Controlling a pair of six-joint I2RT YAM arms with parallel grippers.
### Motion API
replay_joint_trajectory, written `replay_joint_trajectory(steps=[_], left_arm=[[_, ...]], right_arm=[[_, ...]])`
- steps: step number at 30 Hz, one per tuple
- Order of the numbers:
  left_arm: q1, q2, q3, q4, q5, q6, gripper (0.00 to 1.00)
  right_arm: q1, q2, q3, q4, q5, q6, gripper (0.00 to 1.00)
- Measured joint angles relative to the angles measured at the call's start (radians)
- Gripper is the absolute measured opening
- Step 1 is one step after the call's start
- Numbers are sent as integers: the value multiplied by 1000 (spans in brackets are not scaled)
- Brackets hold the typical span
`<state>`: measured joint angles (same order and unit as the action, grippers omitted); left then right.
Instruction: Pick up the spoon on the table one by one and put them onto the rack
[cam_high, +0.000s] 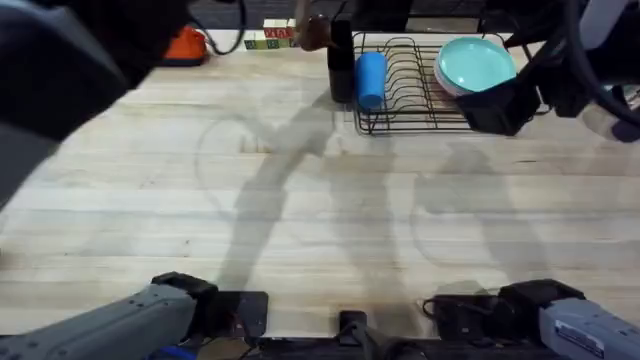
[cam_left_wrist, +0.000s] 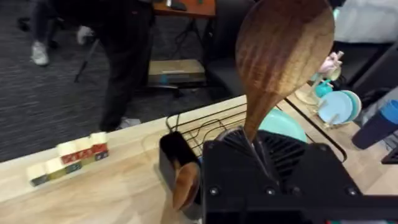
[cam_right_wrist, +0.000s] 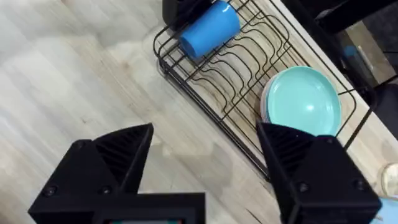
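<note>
Although small printed marks show on the coloured toy blocks (cam_left_wrist: 68, 160) at the table's far edge, none of them can be read. The left gripper (cam_left_wrist: 252, 140) is clamped on the thin neck of a dark reddish-brown wooden spoon (cam_left_wrist: 283, 53), whose broad oval bowl stands up above the black fingers (cam_left_wrist: 233, 142). In the left wrist view this spoon is held over the black wire dish rack (cam_left_wrist: 205, 127), beside the tall black utensil holder (cam_left_wrist: 177, 162). A second, lighter wooden spoon (cam_left_wrist: 185, 183) already sits in that holder, bowl upward.

In the overhead view the rack (cam_high: 410, 100) stands at the far side of the light plank table (cam_high: 300, 200), with the utensil holder (cam_high: 341, 62) at its left end and a brown spoon bowl (cam_high: 315, 33) just above and beside it. A blue cup (cam_high: 371, 78) lies on its side in the rack next to the holder, and a teal plate (cam_high: 475, 63) rests at the rack's other end.

The right gripper (cam_right_wrist: 205, 155) hangs with its black fingers (cam_right_wrist: 121, 155) spread wide and nothing between them, above the table's bare wood just beside the rack (cam_right_wrist: 236, 93), near the teal plate (cam_right_wrist: 301, 99) and well apart from the blue cup (cam_right_wrist: 208, 28).
</note>
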<state>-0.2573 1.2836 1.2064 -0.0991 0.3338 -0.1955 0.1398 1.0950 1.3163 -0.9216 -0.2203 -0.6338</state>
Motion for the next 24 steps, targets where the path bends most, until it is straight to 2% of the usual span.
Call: replay_joint_trajectory(steps=[9,14,18,19,24], left_arm=[[-64,130,0,149,13,-3,44],[-117,218,0,233,19,-3,44],[-119,271,0,276,22,-2,43],[-118,308,0,320,22,5,44],[-118,361,0,358,22,10,44]], right_arm=[[0,0,0,-1,8,-2,998],[0,0,0,-1,13,-3,997],[0,0,0,-1,15,-5,998],[0,0,0,-1,15,-7,998],[0,0,0,-1,15,-7,998]])
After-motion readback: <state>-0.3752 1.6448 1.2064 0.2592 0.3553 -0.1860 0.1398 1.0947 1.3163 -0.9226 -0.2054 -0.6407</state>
